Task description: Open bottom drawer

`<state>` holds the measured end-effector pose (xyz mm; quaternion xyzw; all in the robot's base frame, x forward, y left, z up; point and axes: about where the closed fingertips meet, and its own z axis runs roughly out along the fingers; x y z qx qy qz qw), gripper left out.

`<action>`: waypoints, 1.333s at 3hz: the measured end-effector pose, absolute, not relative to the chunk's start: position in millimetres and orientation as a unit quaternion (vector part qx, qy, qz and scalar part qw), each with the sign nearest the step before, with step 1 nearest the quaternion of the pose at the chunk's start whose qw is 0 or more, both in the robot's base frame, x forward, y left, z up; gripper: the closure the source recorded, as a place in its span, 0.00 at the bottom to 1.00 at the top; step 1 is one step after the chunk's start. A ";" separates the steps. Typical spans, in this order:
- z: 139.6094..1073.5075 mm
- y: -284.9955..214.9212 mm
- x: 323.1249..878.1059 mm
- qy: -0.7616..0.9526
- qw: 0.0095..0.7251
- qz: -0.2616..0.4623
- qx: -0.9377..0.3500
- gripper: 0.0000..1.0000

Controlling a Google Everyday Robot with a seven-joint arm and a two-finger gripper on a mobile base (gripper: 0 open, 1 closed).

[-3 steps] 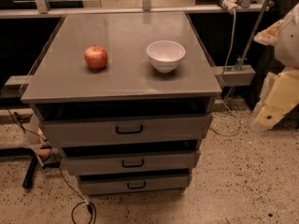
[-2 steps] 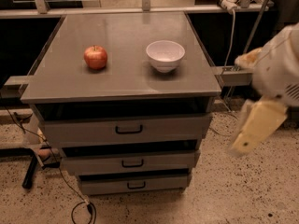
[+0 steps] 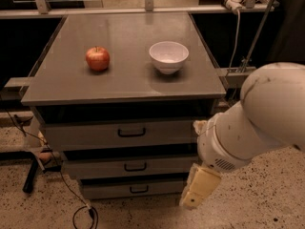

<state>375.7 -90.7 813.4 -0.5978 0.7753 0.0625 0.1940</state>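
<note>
Speckled stone floor (image 3: 257,209) fills the near edge of the camera view, with a black cable (image 3: 81,213) looping across it at lower left. Closest to the camera on the right, a bulky white arm (image 3: 257,123) reaches in from the edge and slopes down to the left. It ends in the pale yellowish gripper (image 3: 198,191), which hangs low above the floor, just in front of the right end of the cabinet's lowest tier. Whether the gripper is spread or pressed together cannot be told from this angle, and it holds nothing that can be seen.

Just left of it sits the bottom drawer (image 3: 114,190), the narrowest and shallowest grey front, at the foot of the stack. It looks pushed in, and its small black loop handle (image 3: 139,189) lies well clear of the gripper. Above it comes the middle drawer (image 3: 95,168), then the wide top drawer (image 3: 81,136).

On the grey table top (image 3: 124,85) beyond, a red apple (image 3: 97,58) stands to the left and a white bowl (image 3: 168,56) upright to the right, apart from each other. Farthest back, a metal rail (image 3: 95,12) crosses a dark background
</note>
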 end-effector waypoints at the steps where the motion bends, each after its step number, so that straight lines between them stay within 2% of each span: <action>1: 813.6 -90.4 375.9 0.775 0.194 0.063 -0.598 0.00; 2: 777.8 -80.3 375.0 0.779 0.196 0.087 -0.589 0.00; 4: 640.3 -78.3 387.7 0.823 0.183 0.100 -0.528 0.00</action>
